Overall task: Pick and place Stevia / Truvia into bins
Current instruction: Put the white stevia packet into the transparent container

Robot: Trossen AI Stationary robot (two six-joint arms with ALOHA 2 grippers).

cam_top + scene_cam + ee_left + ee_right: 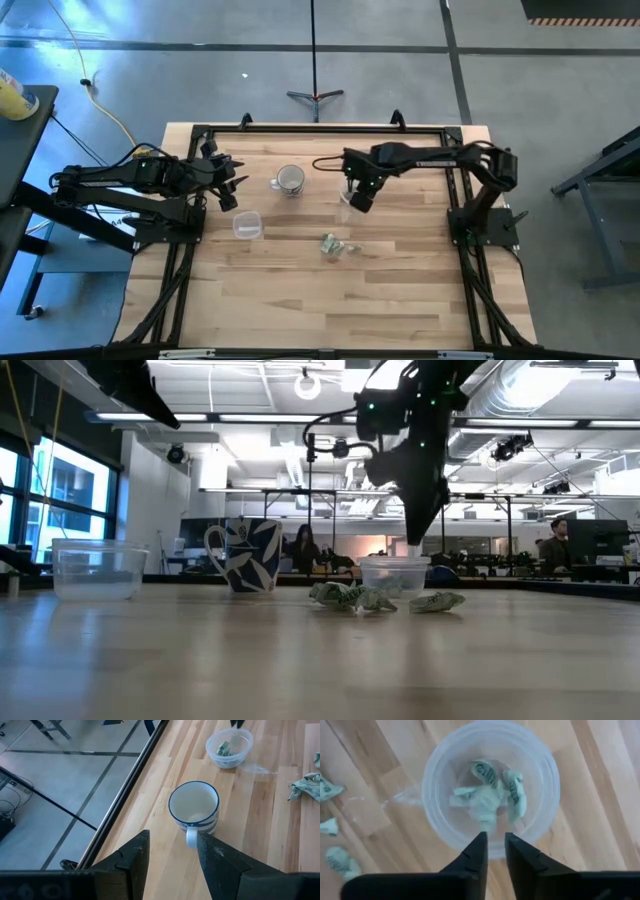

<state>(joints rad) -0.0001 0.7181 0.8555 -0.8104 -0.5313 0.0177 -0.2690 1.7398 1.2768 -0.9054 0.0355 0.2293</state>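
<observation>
The round clear cup [490,785] stands on the table right of the mug and holds several pale green and white packets [492,797]. It also shows in the high view [347,203] and the low view [394,573]. My right gripper [493,845] points straight down just above the cup's rim [415,540], its fingers a narrow gap apart with nothing between them. More packets [333,245] lie loose on the table nearer the front [385,600]. My left gripper [172,852] is open and empty, hovering at the table's left side, left of the mug.
A white mug with a blue leaf pattern [288,180] stands between the two grippers. A squarish clear tub [247,225] stands nearer the front left. People sit in the room beyond the table [300,550].
</observation>
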